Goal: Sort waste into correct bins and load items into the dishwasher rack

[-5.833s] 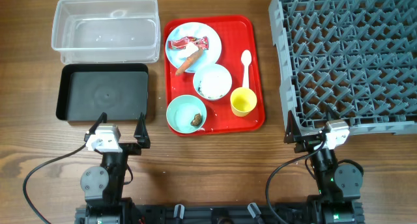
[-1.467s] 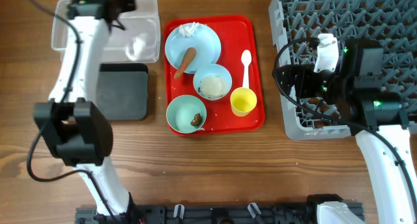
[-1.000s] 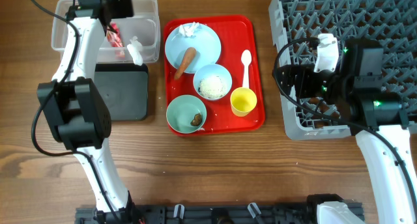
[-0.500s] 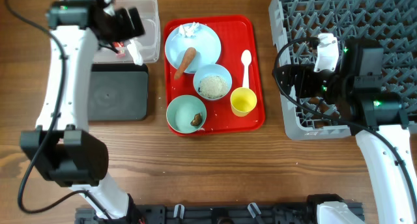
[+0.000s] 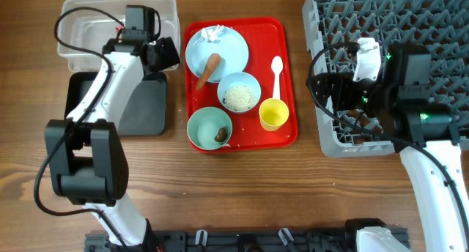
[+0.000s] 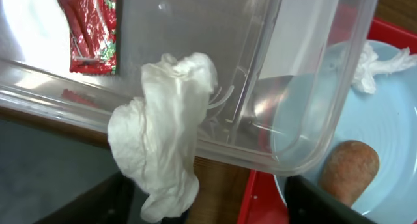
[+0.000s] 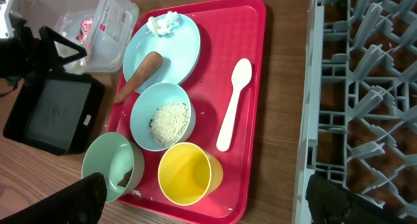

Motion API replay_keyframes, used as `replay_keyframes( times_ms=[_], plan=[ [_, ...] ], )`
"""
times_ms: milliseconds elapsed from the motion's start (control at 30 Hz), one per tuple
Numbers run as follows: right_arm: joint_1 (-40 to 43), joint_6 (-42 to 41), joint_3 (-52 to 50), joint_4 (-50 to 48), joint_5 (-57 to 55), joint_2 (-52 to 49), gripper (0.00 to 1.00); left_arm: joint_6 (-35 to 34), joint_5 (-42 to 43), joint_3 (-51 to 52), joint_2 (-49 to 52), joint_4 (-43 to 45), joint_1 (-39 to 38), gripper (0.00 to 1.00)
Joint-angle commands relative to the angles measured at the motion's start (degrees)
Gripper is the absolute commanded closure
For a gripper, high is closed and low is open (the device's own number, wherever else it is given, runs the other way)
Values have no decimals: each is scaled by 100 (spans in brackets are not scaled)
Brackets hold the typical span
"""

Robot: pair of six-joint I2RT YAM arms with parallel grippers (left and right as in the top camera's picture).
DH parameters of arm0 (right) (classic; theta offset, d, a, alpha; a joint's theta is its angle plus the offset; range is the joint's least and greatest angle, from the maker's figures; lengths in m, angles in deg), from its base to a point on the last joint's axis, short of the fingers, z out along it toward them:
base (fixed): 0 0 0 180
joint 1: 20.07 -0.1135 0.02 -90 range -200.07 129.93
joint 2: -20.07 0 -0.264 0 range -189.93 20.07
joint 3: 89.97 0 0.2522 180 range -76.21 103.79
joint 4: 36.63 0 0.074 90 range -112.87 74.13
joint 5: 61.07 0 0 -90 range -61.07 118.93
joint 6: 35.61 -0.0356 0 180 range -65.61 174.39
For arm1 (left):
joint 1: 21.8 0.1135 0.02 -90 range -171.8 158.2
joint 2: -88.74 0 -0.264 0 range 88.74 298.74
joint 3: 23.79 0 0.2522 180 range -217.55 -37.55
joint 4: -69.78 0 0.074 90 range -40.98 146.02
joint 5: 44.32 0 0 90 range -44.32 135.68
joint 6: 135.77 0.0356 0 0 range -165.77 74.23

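Observation:
The red-and-white wrapper (image 6: 91, 28) lies in the clear tub (image 5: 88, 17). My left gripper (image 5: 163, 54) is open at the tub's front right corner, and a white crumpled scrap (image 6: 163, 133) hangs between its fingers (image 6: 207, 185) over the rim. The light blue plate (image 5: 227, 50) holds the carrot (image 5: 209, 67) and another white scrap (image 5: 212, 34). A bowl of rice (image 5: 239, 97), a mint bowl (image 5: 205, 124) with the brown lump (image 5: 220, 135), the yellow cup (image 5: 272, 114) and the spoon (image 5: 276, 70) sit below. My right gripper (image 7: 205, 182) is open and empty.
The dishes stand on a flat red serving tray (image 5: 287, 32). The black tray (image 5: 143, 105) lies in front of the clear tub, under my left arm. The grey rack (image 5: 396, 39) fills the right side, and my right arm hovers over its left front edge.
The wrapper has gone from the plate into the clear tub. My left gripper has drawn back from over the tub to its front right corner. The right arm has risen and moved forward.

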Motion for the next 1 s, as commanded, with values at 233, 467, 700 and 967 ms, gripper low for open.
replay_keyframes(
  times_ms=[233, 467, 700, 967],
  plan=[
    [-39, -76, 122, 11, 85, -11, 0, 138, -103, 111, 212, 83, 20, 96],
    [-39, -74, 122, 7, 85, -11, 0, 332, 422, -131, -846, -66, 22, 96],
    [-39, -76, 122, 48, 83, -11, 0, 511, -658, -140, -1032, 1154, 26, 96],
    [-39, -70, 122, 101, -57, -11, 0, 632, -662, -140, 262, 1886, 146, 52]
  ],
)
